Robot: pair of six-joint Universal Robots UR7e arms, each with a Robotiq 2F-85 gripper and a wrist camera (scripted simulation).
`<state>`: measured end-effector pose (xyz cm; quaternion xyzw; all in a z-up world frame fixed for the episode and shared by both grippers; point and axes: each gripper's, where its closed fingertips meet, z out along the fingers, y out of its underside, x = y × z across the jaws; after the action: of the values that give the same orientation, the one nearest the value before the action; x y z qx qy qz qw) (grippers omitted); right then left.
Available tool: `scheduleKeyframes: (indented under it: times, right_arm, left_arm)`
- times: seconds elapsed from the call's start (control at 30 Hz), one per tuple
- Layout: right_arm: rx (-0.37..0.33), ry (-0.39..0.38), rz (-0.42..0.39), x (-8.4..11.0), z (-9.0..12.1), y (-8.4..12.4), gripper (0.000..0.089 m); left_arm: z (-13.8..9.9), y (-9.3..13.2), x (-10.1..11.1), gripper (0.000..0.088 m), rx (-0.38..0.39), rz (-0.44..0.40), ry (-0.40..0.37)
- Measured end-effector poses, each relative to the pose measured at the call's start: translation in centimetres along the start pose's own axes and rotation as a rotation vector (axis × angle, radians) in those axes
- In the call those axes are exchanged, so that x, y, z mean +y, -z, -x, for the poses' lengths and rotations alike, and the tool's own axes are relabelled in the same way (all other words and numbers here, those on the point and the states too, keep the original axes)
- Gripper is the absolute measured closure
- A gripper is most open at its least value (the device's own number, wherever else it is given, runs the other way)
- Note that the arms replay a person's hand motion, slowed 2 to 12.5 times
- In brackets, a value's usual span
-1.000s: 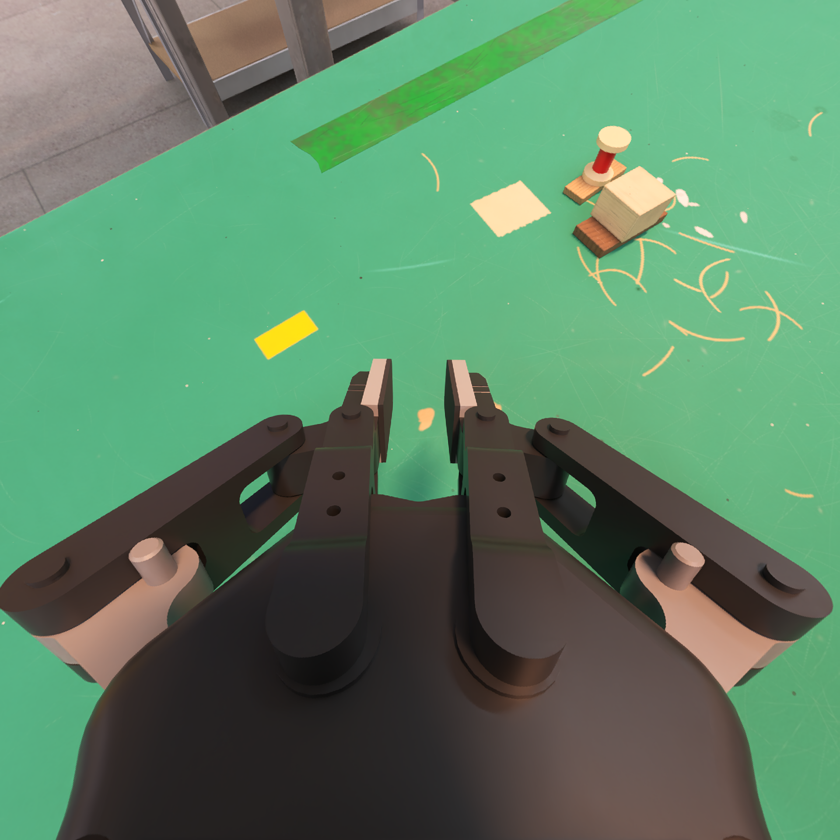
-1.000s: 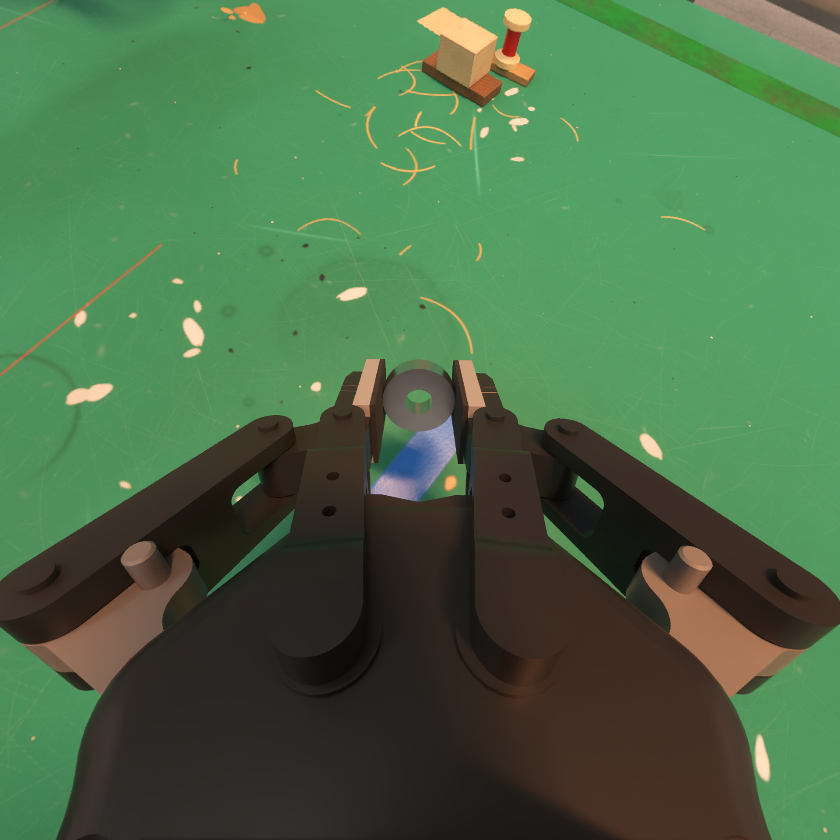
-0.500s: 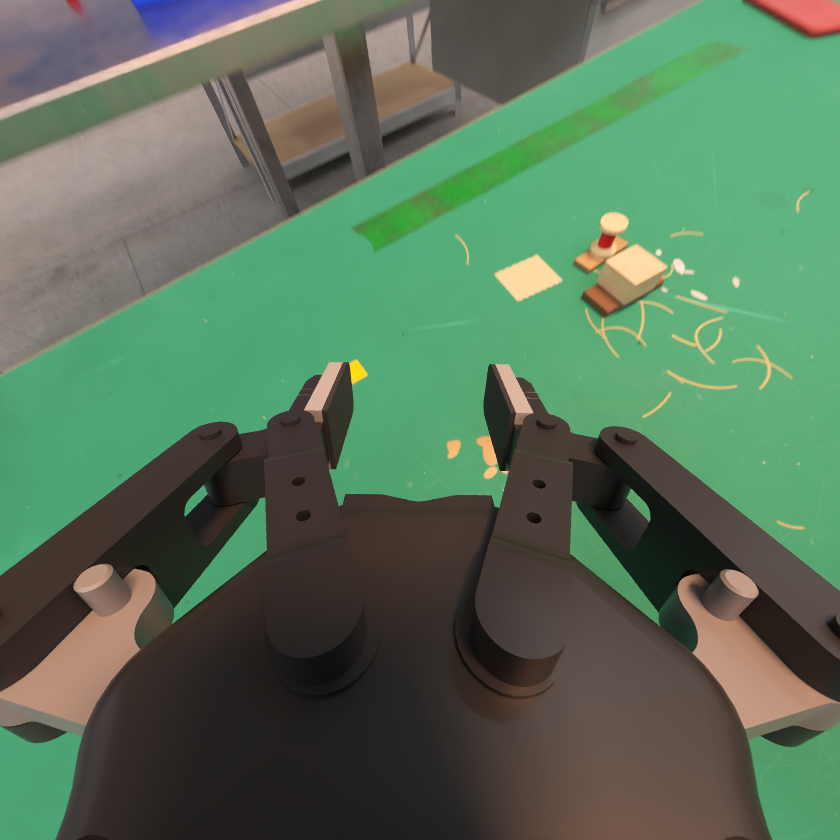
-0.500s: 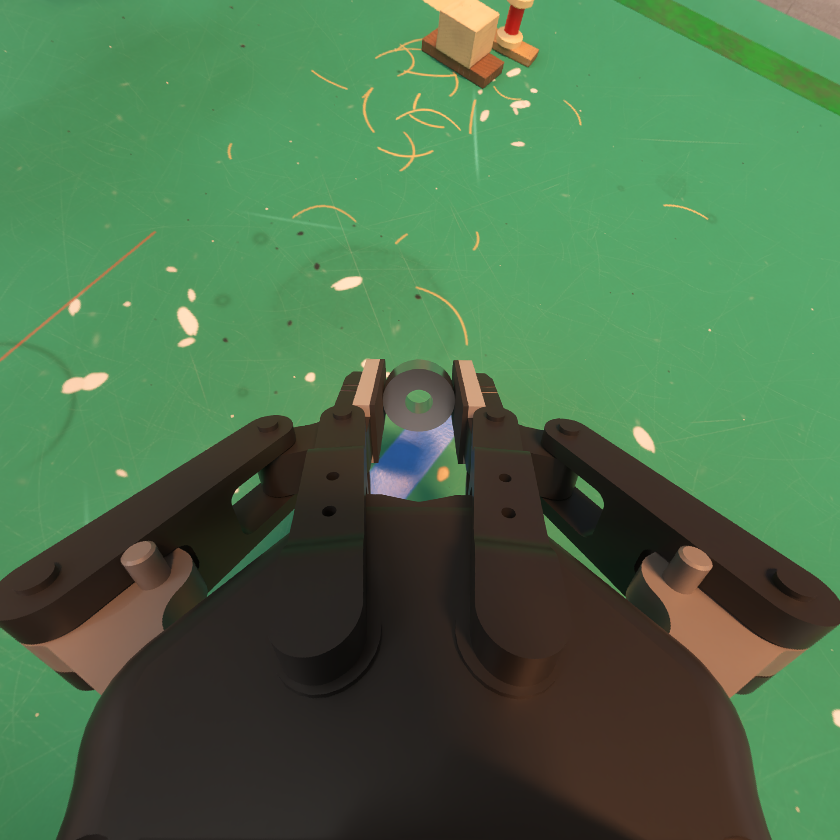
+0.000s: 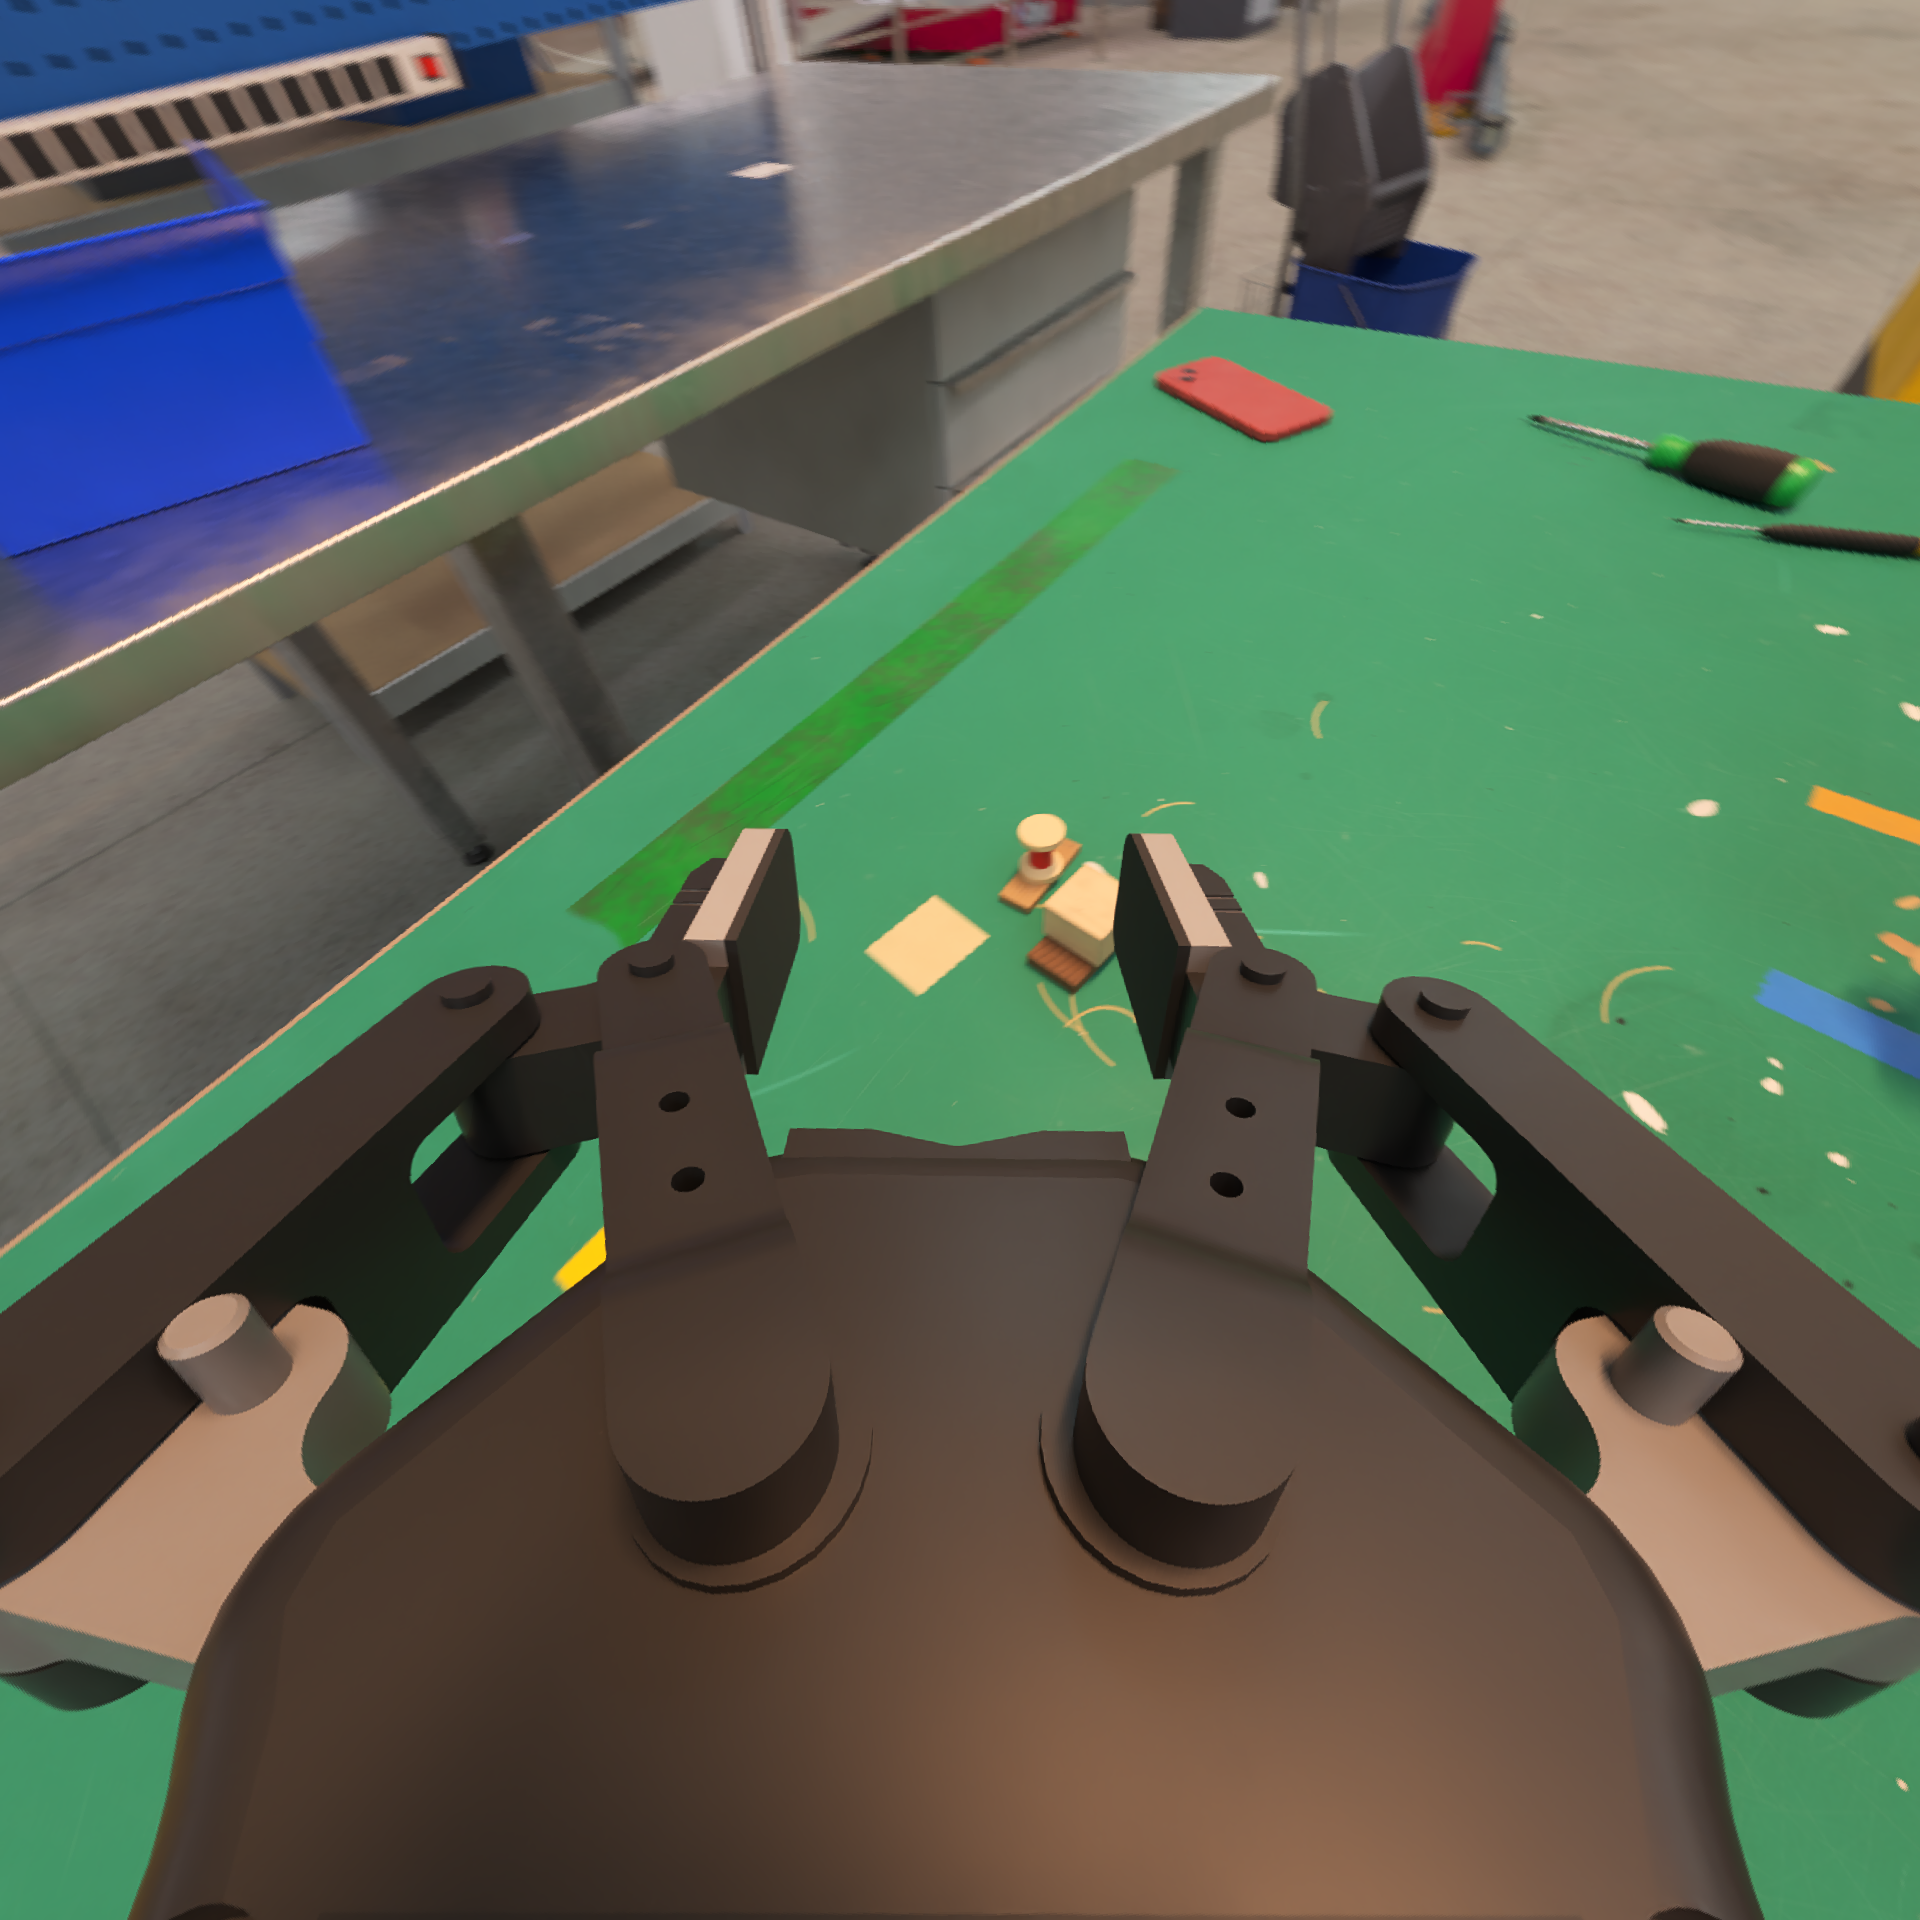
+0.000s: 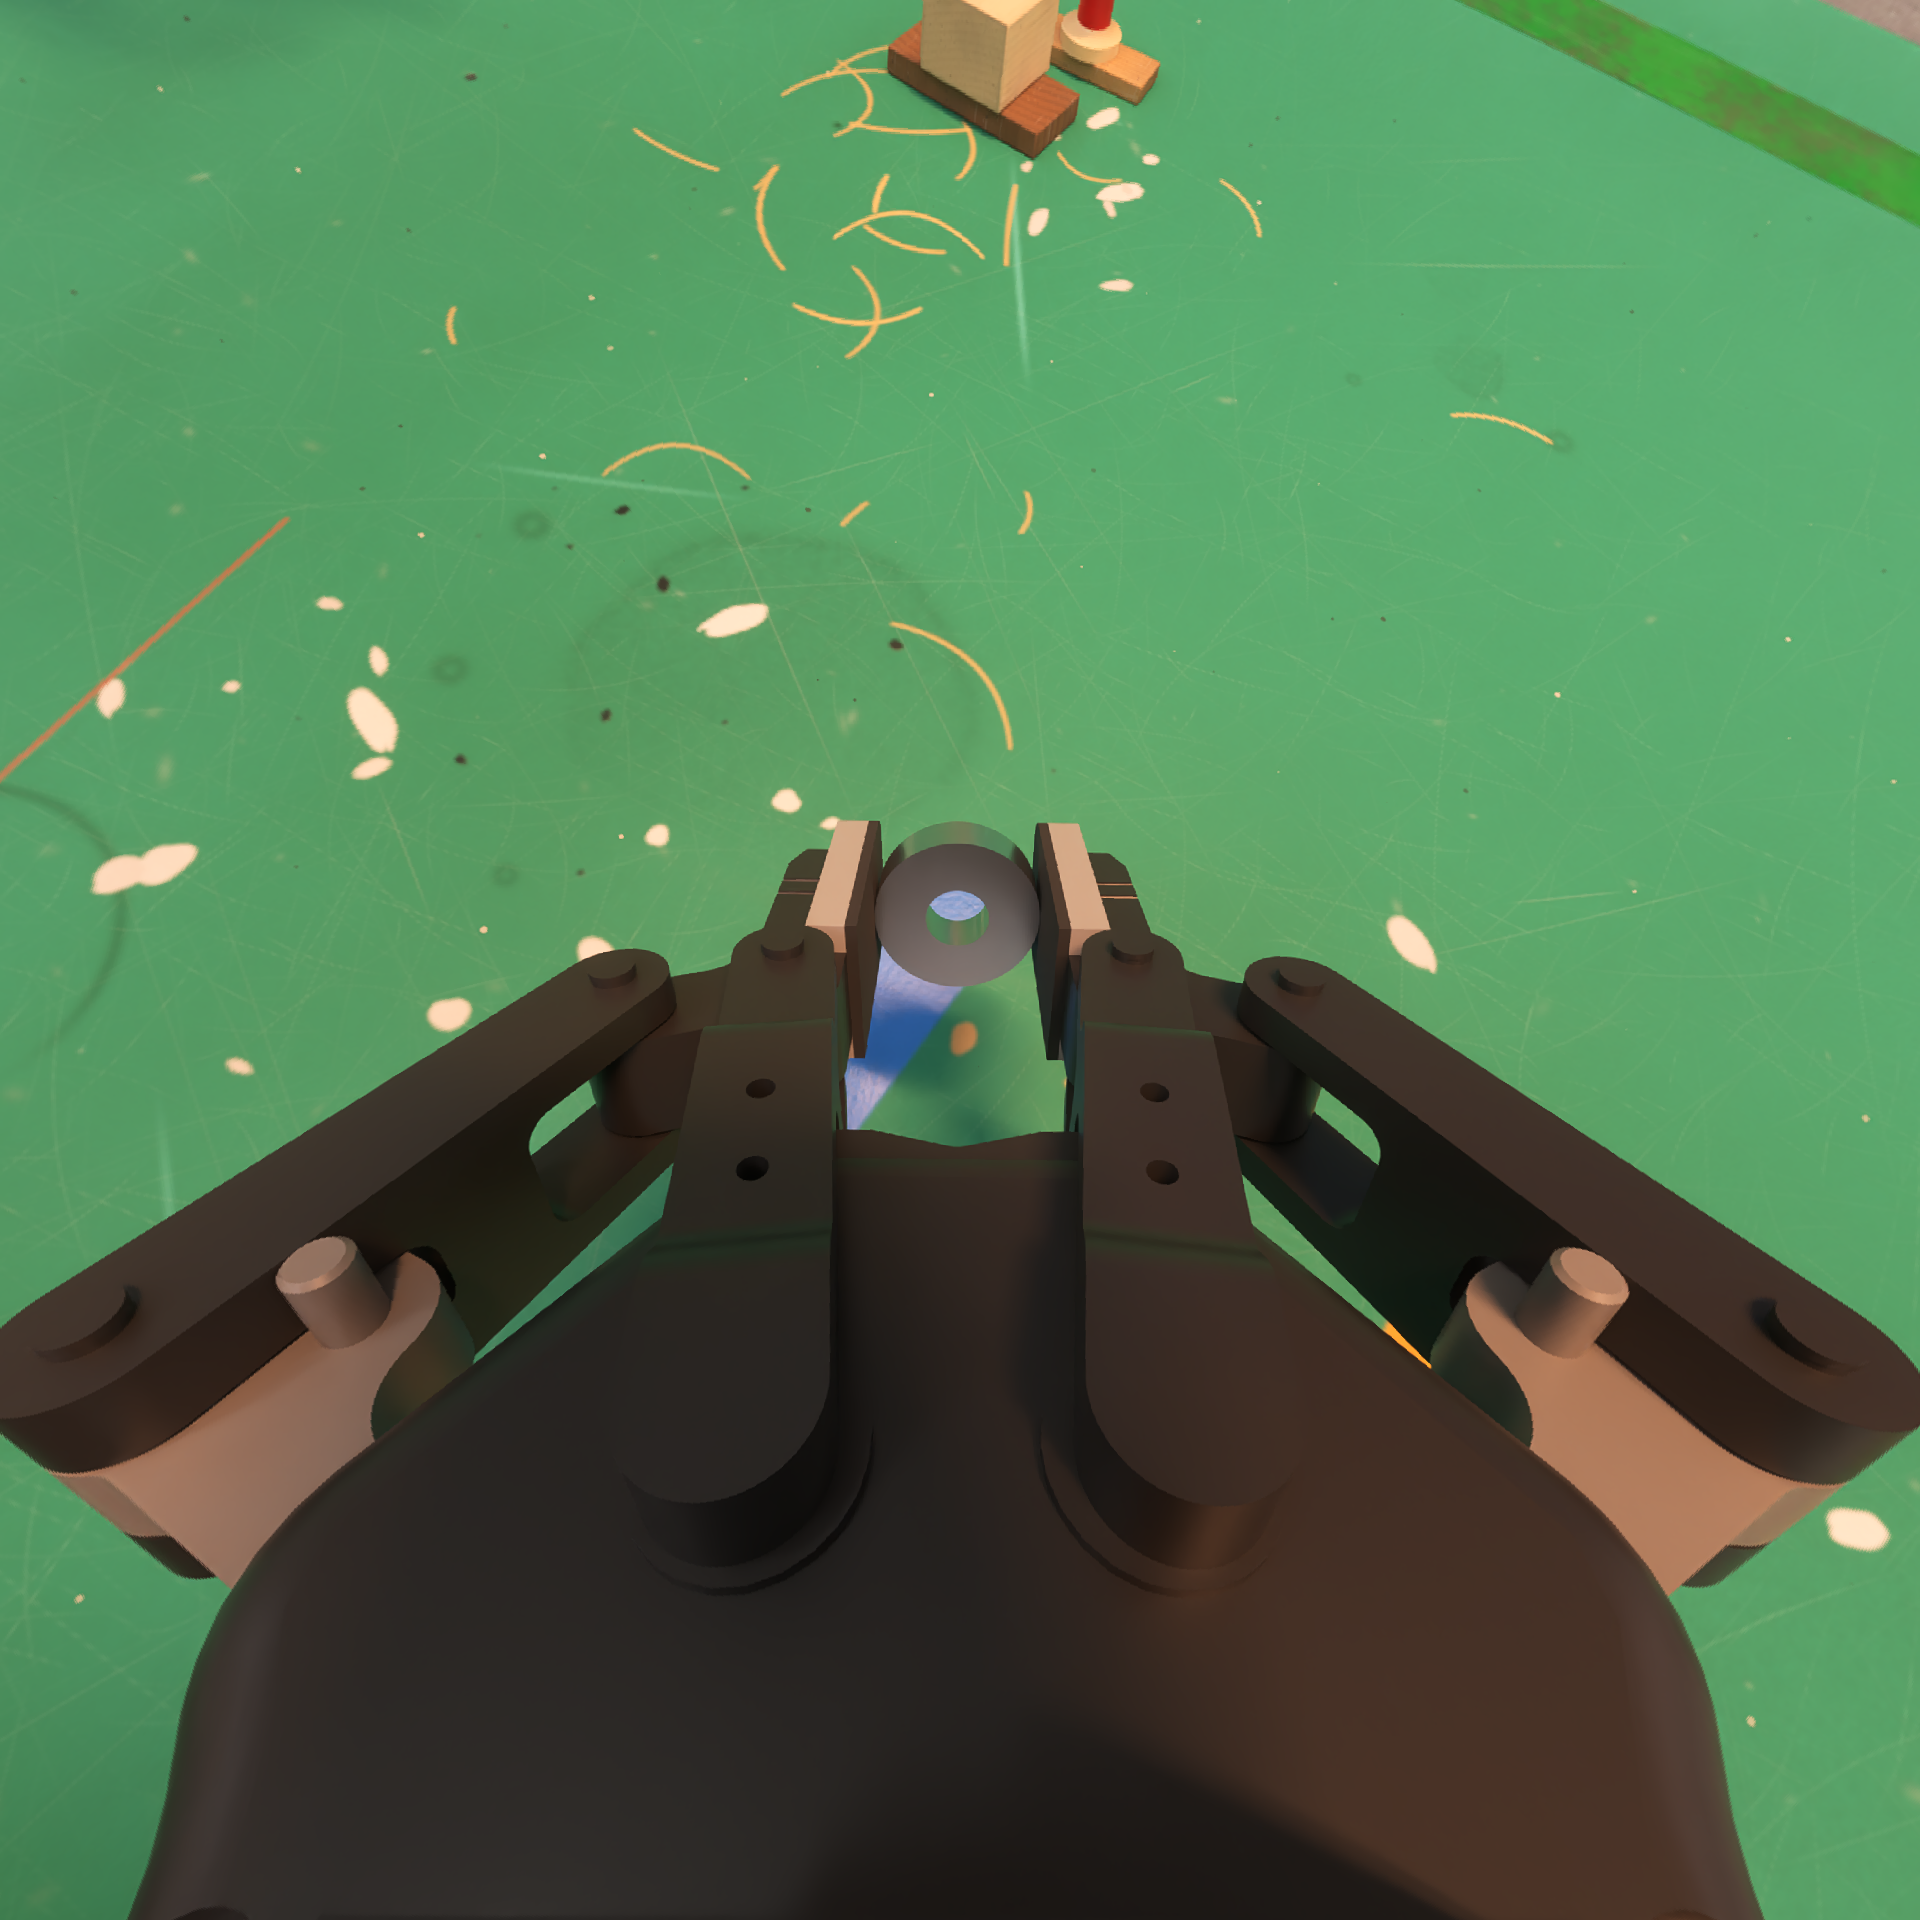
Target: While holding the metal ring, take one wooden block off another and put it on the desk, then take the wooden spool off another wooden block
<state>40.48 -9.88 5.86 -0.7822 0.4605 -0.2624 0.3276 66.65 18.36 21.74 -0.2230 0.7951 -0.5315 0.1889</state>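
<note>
Gripping metal ring (image 6: 956,914), right gripper (image 6: 956,894); left gripper (image 5: 954,914) apparently empty, agape.

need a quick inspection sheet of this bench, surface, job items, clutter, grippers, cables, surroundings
surface: green desk, scuffed, with tape strips and shavings.
job's things: pale wooden block on a dark block; wooden spool on another block; metal ring held.
clutter: red phone, two screwdrivers, cream square.
grippers: left gripper open, empty; right gripper shut on ring.
cables: nothing seen.
surroundings: steel bench, blue bin.
</note>
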Motion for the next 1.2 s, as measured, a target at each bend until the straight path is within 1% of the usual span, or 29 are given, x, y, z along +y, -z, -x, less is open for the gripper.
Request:
scheduleKeyframes:
  times: [0.1,0.17,0.23,0.3,0.47,0.63,0.77,0.87,1.03,1.2]
  right_arm:
    - [-0.014,-0.022,-0.003,0.0,0.0,0.1,0.0634]
    - [-0.024,-0.036,-0.004,-0.1,0.0,0.1,0.0634]
    - [-0.033,-0.047,-0.006,-0.1,0.0,0.1,0.0634]
    - [-0.039,-0.054,-0.007,-0.2,-0.1,0.2,0.0634]
    - [-0.036,-0.05,-0.008,-0.3,-0.3,0.3,0.0634]
    - [-0.015,-0.034,-0.001,-0.3,-0.7,0.5,0.0634]
    - [-0.002,-0.03,-0.001,-0.4,-0.9,0.7,0.0634]
    - [0.004,-0.033,-0.004,-0.4,-1.0,0.8,0.0634]
    - [0.01,-0.044,-0.011,-0.4,-1.1,1.0,0.0634]
    - [0.012,-0.055,-0.011,-0.2,-1.2,1.1,0.0634]
  left_arm:
    - [-1.6,-2.6,-0.8,0.0262,0.102,0.032,-0.048]
    - [-2.6,-4.5,-0.7,0.0204,0.166,0.073,-0.086]
    - [-3.4,-6.6,-0.2,0.0164,0.226,0.125,-0.124]
    - [-4.0,-8.6,0.7,0.0142,0.28,0.187,-0.158]
    - [-4.3,-13.4,3.5,0.014,0.379,0.334,-0.207]
    - [-4.4,-17.1,6.8,0.0142,0.459,0.47,-0.233]
    - [-4.1,-19.0,9.4,0.0142,0.487,0.567,-0.271]
    - [-4.3,-19.9,10.9,0.0139,0.51,0.614,-0.304]
    - [-5.0,-20.7,12.5,0.0119,0.553,0.648,-0.344]
    - [-5.9,-20.9,13.2,0.0118,0.584,0.659,-0.378]
